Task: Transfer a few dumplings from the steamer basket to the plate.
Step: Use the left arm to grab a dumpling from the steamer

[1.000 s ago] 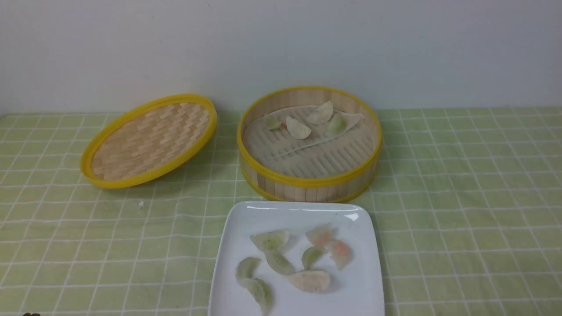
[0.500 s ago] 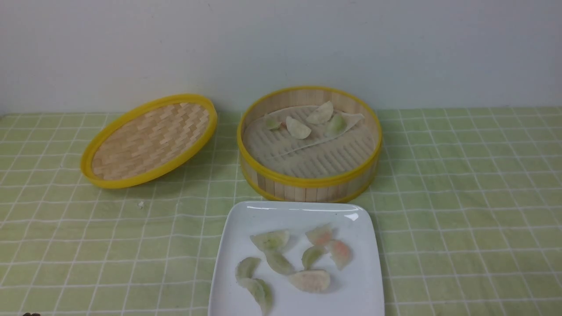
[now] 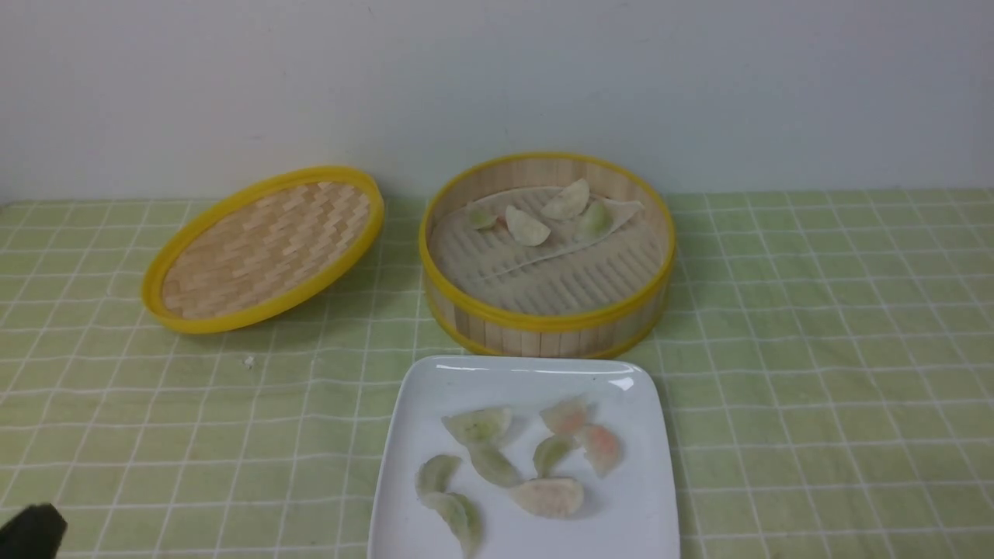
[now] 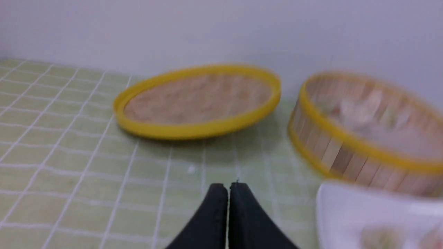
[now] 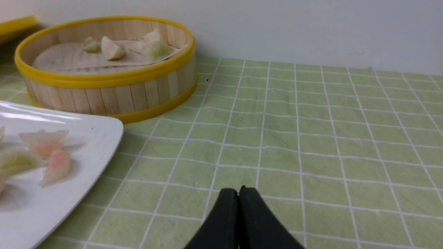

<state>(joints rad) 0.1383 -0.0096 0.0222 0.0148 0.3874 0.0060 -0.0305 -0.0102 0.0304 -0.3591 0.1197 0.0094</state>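
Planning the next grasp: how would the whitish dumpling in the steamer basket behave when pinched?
The whitish dumpling looks translucent and thin-skinned, so probably soft and easily torn. It rests on a rumpled liner, which might lift with it.

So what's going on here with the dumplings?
A two-armed robot is moving dumplings from a steamer basket onto a white plate. Right now neither arm is handling anything: the left gripper and right gripper are both shut and empty, over the green tablecloth on either side of the plate. About eight dumplings lie on the plate, four are in the basket, and the lid sits to the basket's left.
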